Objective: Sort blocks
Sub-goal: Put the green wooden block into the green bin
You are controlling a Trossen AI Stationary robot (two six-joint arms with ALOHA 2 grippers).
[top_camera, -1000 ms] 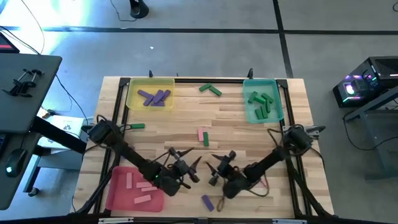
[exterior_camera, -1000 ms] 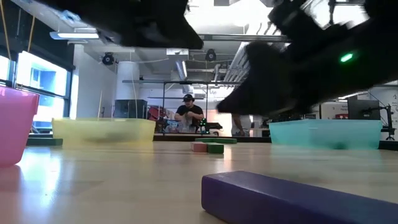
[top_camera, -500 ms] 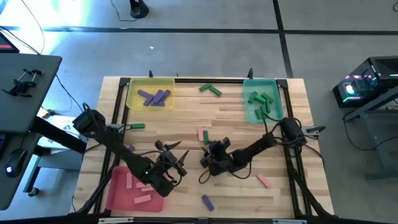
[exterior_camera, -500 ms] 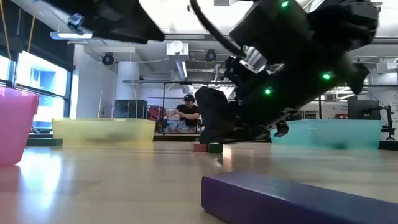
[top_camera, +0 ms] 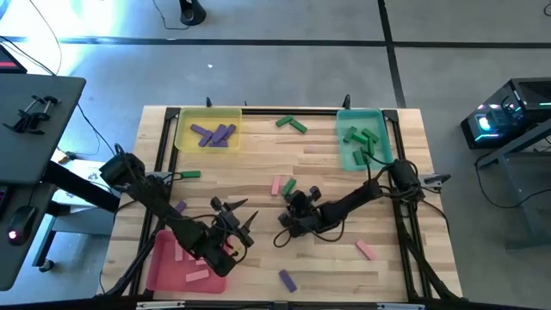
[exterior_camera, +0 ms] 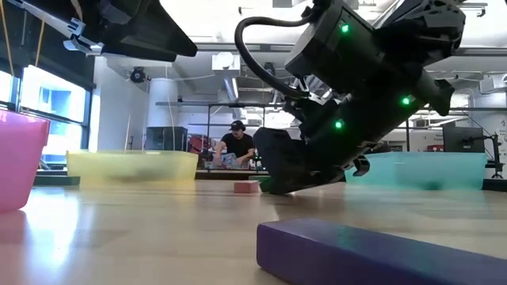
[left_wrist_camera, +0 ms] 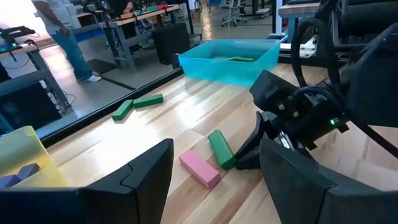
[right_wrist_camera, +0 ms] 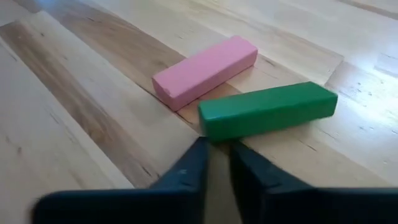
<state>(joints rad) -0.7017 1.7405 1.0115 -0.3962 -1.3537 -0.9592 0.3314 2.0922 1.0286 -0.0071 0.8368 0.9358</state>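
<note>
The right arm is reaching low across the table's (top_camera: pixel 258 168) middle, its gripper (top_camera: pixel 293 200) tipped down at the near end of a green block (right_wrist_camera: pixel 267 109). In the right wrist view its fingers (right_wrist_camera: pixel 186 171) are standing almost together, a thin gap between them, tips touching the block's end rather than clamping it. That block is lying just beside a pink block (right_wrist_camera: pixel 205 70), the two ends nearly meeting.

The left arm is bending over the near left side, its gripper (top_camera: pixel 234 226) beside the pink tray (top_camera: pixel 159 258), fingers (left_wrist_camera: pixel 134 180) spread wide with nothing between them.

Purple blocks (top_camera: pixel 213 134) are lying in the yellow tray (top_camera: pixel 185 120), green ones (top_camera: pixel 362 142) in the teal tray (top_camera: pixel 344 159). I am seeing no readable writing anywhere.
</note>
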